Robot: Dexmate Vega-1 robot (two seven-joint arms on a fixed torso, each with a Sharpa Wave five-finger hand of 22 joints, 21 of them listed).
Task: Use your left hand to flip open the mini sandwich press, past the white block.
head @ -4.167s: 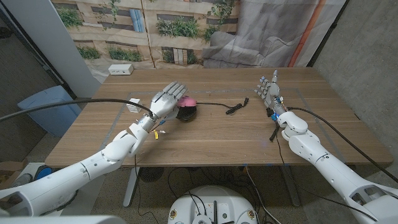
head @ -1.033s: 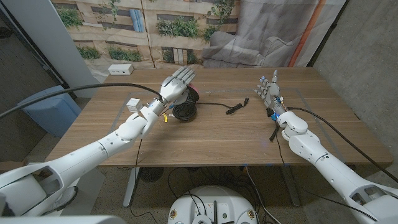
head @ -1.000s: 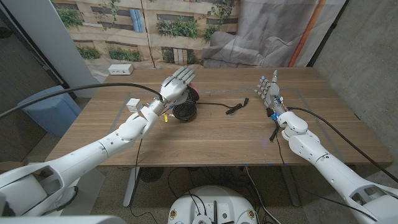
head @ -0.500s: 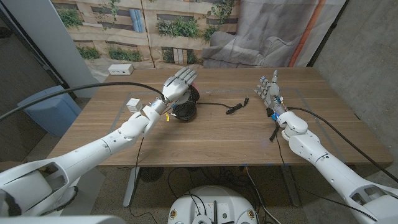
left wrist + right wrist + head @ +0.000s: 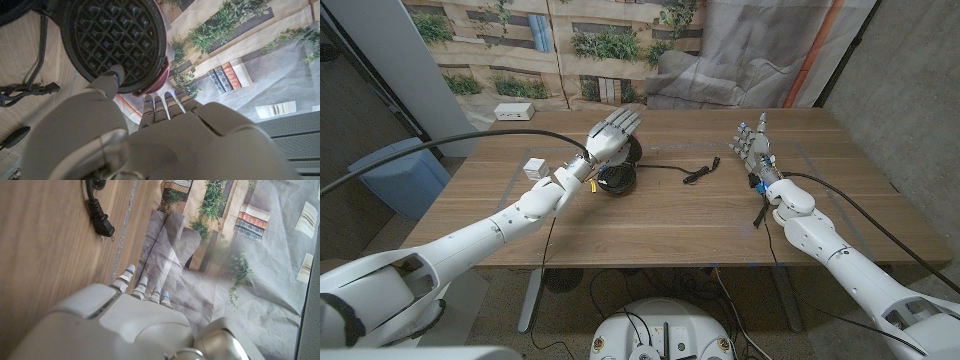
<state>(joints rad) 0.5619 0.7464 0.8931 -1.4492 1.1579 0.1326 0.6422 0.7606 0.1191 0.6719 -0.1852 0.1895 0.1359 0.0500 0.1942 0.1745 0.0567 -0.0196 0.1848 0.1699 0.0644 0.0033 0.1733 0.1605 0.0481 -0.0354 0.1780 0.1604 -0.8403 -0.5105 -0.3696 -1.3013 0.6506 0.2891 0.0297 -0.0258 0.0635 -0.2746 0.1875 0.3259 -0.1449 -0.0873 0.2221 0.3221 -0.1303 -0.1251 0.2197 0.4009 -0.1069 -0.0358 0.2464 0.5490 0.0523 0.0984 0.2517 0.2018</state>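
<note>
Left hand (image 5: 611, 133) risen, press (image 5: 114, 42) grid exposed

The brown wooden counter (image 5: 670, 215) looks matt with visible grain. The round sandwich press (image 5: 117, 42) has a dark, matt waffle-textured plate. The left robot hand (image 5: 610, 135) is smooth, faintly glossy white plastic.

Wooden table (image 5: 670, 215) before a plant-and-bookshelf printed backdrop (image 5: 560, 40), grey draped sheet (image 5: 750, 50), bare concrete wall (image 5: 910, 90).
</note>
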